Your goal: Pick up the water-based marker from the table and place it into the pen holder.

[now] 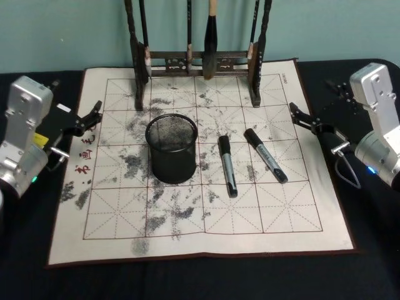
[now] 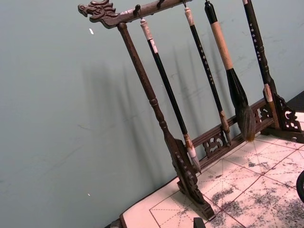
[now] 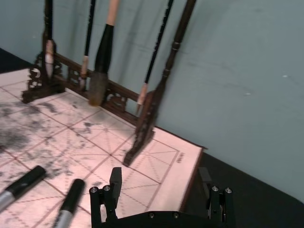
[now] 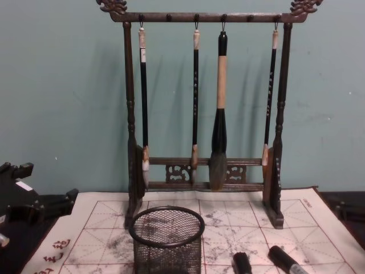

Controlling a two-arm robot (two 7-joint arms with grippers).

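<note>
The table point(image 1: 25, 281) is dark, and most of it lies under a white mat point(image 1: 262, 237) printed with red grid lines and smudged with grey ink. At the mat's 12 o'clock edge stands the brown wooden brush rack point(image 4: 129, 114), upright against the teal wall point(image 4: 57, 85), with four brushes point(image 4: 220, 97) hanging from its top bar.

My left arm point(image 1: 25, 137) sits off the mat at 9 o'clock, and my right arm point(image 1: 381, 119) sits off it at 3 o'clock. Each reaches in only as far as the mat's edge.

The pen holder point(image 1: 171, 164), a round black mesh cup, stands upright near the middle of the mat, a little toward 9 o'clock.

Two markers lie flat on the mat at 3 o'clock from the pen holder, both outside it. The inner marker point(image 1: 227, 165) lies near the cup but clear of it. It runs almost straight from 12 to 6 o'clock, with its black cap at the 12 o'clock end. The outer marker point(image 1: 265, 155) lies just beyond it, slanted from 11 to 5 o'clock, cap again at the far end. The two do not touch.

My left jaws hover over the mat's 9 o'clock border, fingers parted and holding nothing. My right jaws hover at the 3 o'clock border, spread wide with nothing between them, well apart from both markers.
</note>
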